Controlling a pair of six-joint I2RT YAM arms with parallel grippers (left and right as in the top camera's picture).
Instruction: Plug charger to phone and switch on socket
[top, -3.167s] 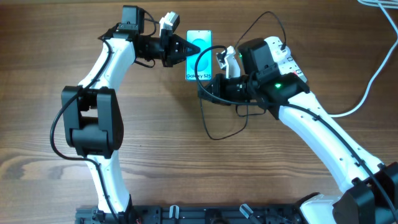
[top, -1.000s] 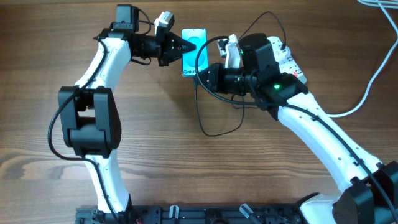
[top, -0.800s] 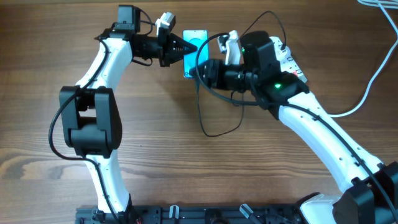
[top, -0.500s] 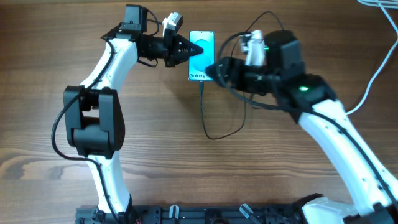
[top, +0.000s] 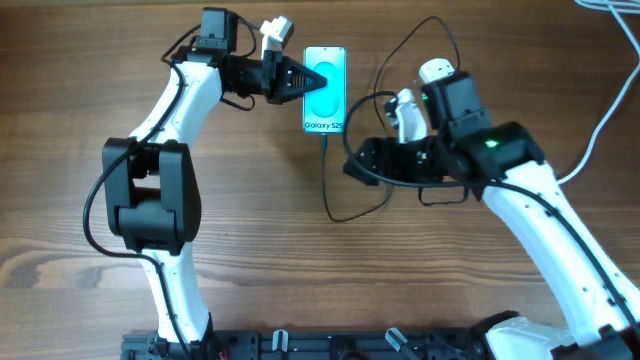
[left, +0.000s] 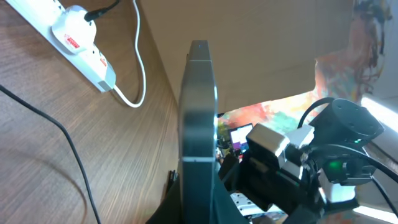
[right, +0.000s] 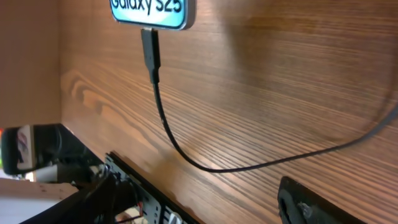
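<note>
The left gripper (top: 304, 80) clamps the phone (top: 328, 100) — charger (top: 325, 150) plugged at its 6 o'clock end — right gripper (top: 355, 165) at 5 o'clock, spread unclear.

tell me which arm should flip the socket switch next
Right. The left gripper is shut on the phone with the charger plugged in; the right gripper is open and empty, and the socket lies beyond the phone.

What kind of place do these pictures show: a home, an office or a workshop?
Probably a robotics lab bench, not a home: a white left arm and right arm rise from a black rail at the edge of a wood-grain table, with a phone and its plugged-in charger.
</note>
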